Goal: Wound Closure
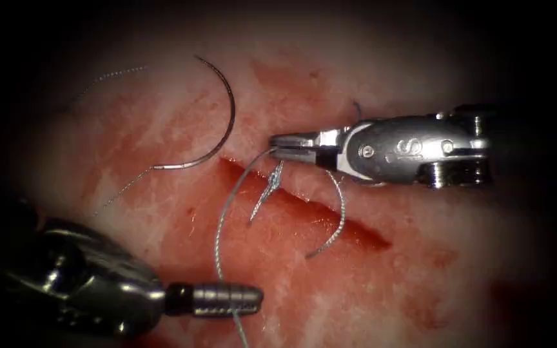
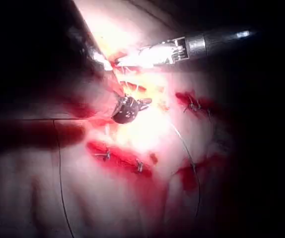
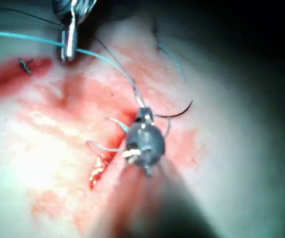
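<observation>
Jaws of my left tool (image 1: 227, 299) pinch the thread (image 1: 219, 238) low, left of the cut (image 1: 304, 203), I'd say for tension. Needle (image 1: 217, 125) lies free on the tissue (image 1: 162, 212) upper left, parked clear. Knot (image 1: 273, 179) sits on the cut. My right tool (image 1: 288, 147) clamps thread above it.

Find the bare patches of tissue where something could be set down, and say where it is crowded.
Bare: tissue right of the cut, below the right tool. Crowded: needle lying left of the cut; over the cut, thread held between both tools' shut jaws, left tool below, and the knot.
</observation>
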